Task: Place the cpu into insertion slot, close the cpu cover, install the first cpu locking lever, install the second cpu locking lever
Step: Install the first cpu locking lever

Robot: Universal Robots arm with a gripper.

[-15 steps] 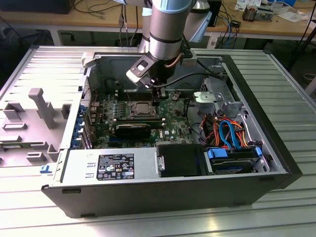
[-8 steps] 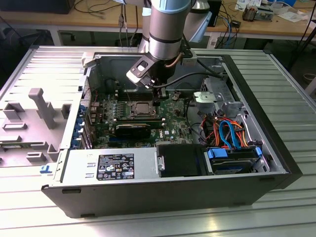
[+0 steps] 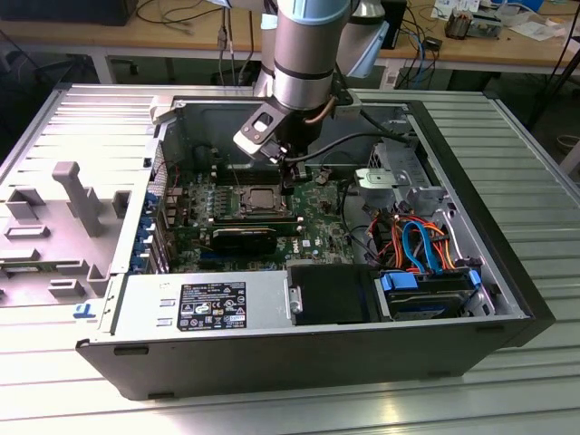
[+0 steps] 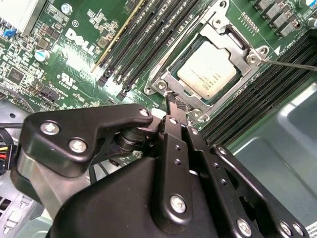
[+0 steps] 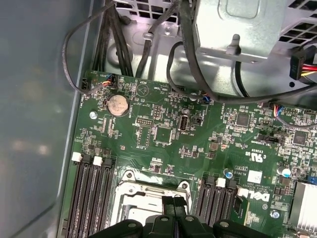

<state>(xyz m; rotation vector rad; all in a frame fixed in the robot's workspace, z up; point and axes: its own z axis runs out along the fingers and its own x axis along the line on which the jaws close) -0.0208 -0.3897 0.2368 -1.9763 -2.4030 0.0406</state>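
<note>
Ribbed metal surface (image 3: 535, 163) carries the open computer case (image 3: 299, 362); the motherboard (image 5: 163, 119) lies below the jaws. On the gripper (image 4: 173, 101), jaws clenched tip to tip, tips down at the near corner of the insertion slot (image 4: 161, 85); contact not resolvable. Just beyond the jaws, cpu cover (image 4: 225, 38) lies flat over the cpu (image 4: 208, 69), seated in the slot. Thin lever (image 4: 292, 64) stands free, farther beyond.

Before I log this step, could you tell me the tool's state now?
Tool: shut, tips at the cover edge, nothing visibly held.
</note>
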